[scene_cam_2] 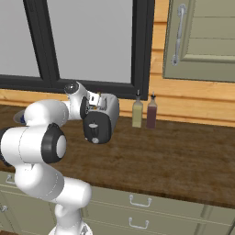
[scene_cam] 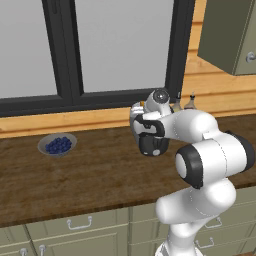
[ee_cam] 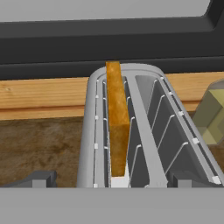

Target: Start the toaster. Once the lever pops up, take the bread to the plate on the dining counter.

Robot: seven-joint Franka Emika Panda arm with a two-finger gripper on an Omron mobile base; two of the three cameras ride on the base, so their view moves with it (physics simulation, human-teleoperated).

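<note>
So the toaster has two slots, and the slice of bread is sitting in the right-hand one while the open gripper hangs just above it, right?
Not quite: in the hand view the bread stands in the left slot of the toaster, and the right slot has nothing in it. The rest holds: two slots, and the open gripper hangs just above.

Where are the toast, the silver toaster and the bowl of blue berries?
tan-brown bread slice (ee_cam: pixel 117 118), hand view, its top crust edge.
silver two-slot toaster (ee_cam: pixel 144 127), hand view, bar between slots.
grey berry bowl (scene_cam: pixel 69 137), left base view, rim.
</note>
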